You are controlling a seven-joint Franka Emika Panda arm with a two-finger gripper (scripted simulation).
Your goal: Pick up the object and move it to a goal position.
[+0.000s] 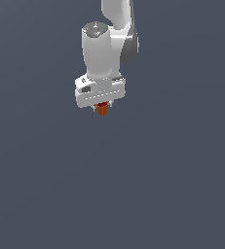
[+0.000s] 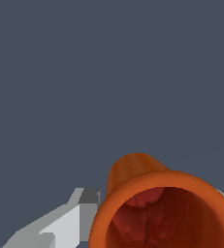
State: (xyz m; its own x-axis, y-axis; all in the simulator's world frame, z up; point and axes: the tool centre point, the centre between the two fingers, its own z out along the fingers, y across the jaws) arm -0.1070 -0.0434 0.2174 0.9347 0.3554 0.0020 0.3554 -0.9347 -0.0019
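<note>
The object, a small orange-red tapered cup (image 1: 102,109), hangs just under the white gripper (image 1: 102,108) in the upper middle of the exterior view, well above the dark surface. Most of it shows there; the white hand covers at most the back of the rim. In the wrist view the cup (image 2: 133,169) fills the near part of the picture, its wide rim and dark red inside turned toward the camera. One grey-white finger (image 2: 70,218) presses against its side, and a sliver of the other shows past the rim. The gripper (image 2: 157,213) is shut on the cup.
A plain dark blue-grey ground (image 1: 133,194) fills both views. The white arm (image 1: 116,29) rises out of the exterior view's top edge.
</note>
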